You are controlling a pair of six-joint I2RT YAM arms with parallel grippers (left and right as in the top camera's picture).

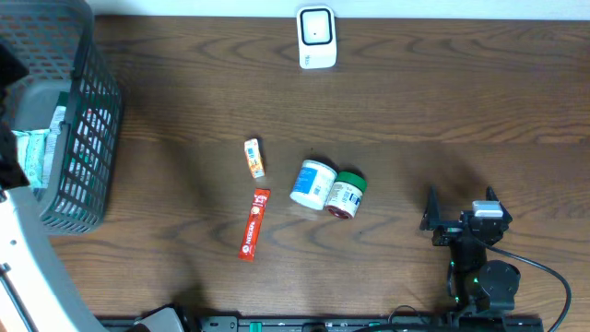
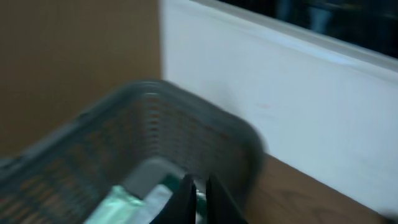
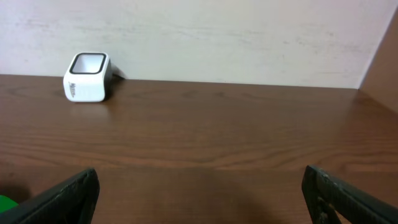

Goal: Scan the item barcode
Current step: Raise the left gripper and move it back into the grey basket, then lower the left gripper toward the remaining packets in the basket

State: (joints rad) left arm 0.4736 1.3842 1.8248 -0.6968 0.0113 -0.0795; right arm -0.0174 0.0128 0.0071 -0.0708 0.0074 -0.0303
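The white barcode scanner [image 1: 315, 37] stands at the table's far edge and shows far left in the right wrist view [image 3: 87, 77]. Mid-table lie a small orange-and-white packet [image 1: 253, 158], a red stick packet [image 1: 254, 223], a white-and-blue jar [image 1: 313, 183] and a green-lidded jar [image 1: 347, 195]. My right gripper [image 1: 461, 210] [image 3: 202, 193] rests open near the front right, with nothing between its fingers. My left gripper [image 2: 198, 199] is shut, its tips well above the dark mesh basket [image 2: 186, 118] with a pale green packet [image 2: 127, 202] in it. The blur hides whether it pinches anything.
The basket [image 1: 92, 138] stands at the table's left end with pale packets [image 1: 37, 152] inside. A white wall [image 3: 199, 37] rises behind the table. The green jar's lid [image 3: 6, 204] peeks in at the right wrist view's lower left.
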